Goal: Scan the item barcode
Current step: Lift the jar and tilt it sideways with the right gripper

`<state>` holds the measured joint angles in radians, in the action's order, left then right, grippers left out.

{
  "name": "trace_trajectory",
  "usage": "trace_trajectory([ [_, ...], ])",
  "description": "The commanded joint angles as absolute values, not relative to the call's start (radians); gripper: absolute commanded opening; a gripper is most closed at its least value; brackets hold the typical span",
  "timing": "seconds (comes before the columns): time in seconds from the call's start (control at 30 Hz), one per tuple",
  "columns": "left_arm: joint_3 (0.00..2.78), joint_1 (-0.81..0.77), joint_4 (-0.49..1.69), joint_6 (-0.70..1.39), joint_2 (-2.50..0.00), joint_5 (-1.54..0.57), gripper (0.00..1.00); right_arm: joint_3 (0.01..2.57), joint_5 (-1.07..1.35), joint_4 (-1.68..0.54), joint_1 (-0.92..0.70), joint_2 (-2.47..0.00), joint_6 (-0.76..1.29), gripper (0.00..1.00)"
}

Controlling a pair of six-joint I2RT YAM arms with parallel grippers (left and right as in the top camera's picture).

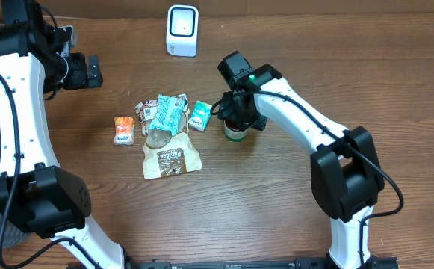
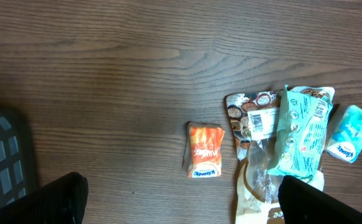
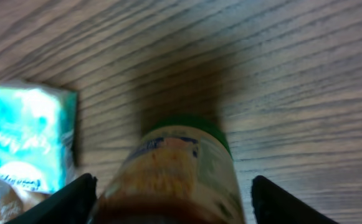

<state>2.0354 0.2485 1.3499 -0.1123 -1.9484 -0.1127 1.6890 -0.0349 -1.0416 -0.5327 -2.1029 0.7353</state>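
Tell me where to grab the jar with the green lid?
Probably its labelled middle: the jar is round, so one finger goes on each curved side. Come in as the right gripper straddles it now, green lid pointing away. The teal pack lies close beside, so keep clear.

Overhead: even, soft light across the table (image 1: 276,224), no glare, sharp. Left wrist: flat light, crisp; the orange packet (image 2: 205,150) throws a thin shadow toward 9 o'clock. Right wrist: the jar (image 3: 174,174) is too close to the lens and badly out of focus, with a dark shadow at its 12 o'clock; the teal packet (image 3: 28,137) is soft.
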Motion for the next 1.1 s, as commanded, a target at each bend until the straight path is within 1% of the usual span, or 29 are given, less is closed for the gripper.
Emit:
trace_trajectory([
  [0.0,2.030,0.242,1.349,-0.134,-1.933,-0.123,1.00,1.688,-0.062,-1.035,-0.535,-2.104,0.759,0.69],
  [0.13,2.030,0.242,1.349,-0.134,-1.933,-0.123,1.00,1.688,-0.062,-1.036,-0.535,-2.104,0.759,0.61],
  [0.2,2.030,0.242,1.349,-0.134,-1.933,-0.123,0.99,1.688,-0.054,-1.043,-0.535,-2.104,0.755,0.55],
  [0.3,2.030,0.242,1.349,-0.134,-1.933,-0.123,1.00,1.693,-0.017,-1.056,-0.535,-2.104,0.754,0.50],
  [0.43,2.030,0.242,1.349,-0.134,-1.933,-0.123,1.00,1.734,0.076,-1.107,-0.520,-2.102,0.721,0.47],
  [0.53,2.030,0.242,1.349,-0.134,-1.933,-0.123,1.00,1.787,0.140,-1.173,-0.498,-2.098,0.698,0.41],
  [0.6,2.030,0.242,1.349,-0.134,-1.933,-0.123,1.00,1.819,0.182,-1.211,-0.485,-2.098,0.698,0.40],
  [0.7,2.030,0.242,1.349,-0.134,-1.933,-0.123,1.00,1.858,0.339,-1.227,-0.460,-2.098,0.701,0.36],
  [0.8,2.030,0.242,1.349,-0.134,-1.933,-0.123,1.00,1.867,0.577,-1.189,-0.429,-2.098,0.809,0.32],
  [0.83,2.030,0.242,1.349,-0.134,-1.933,-0.123,1.00,1.867,0.646,-1.179,-0.421,-2.098,0.875,0.28],
  [0.93,2.030,0.242,1.349,-0.134,-1.933,-0.123,1.00,1.867,0.760,-1.148,-0.417,-2.099,1.026,0.23],
  [1.03,2.030,0.242,1.349,-0.134,-1.933,-0.123,1.00,1.867,0.879,-1.085,-0.420,-2.099,1.143,0.21],
  [1.07,2.030,0.242,1.349,-0.134,-1.933,-0.123,1.00,1.867,0.918,-1.067,-0.421,-2.098,1.176,0.19],
])
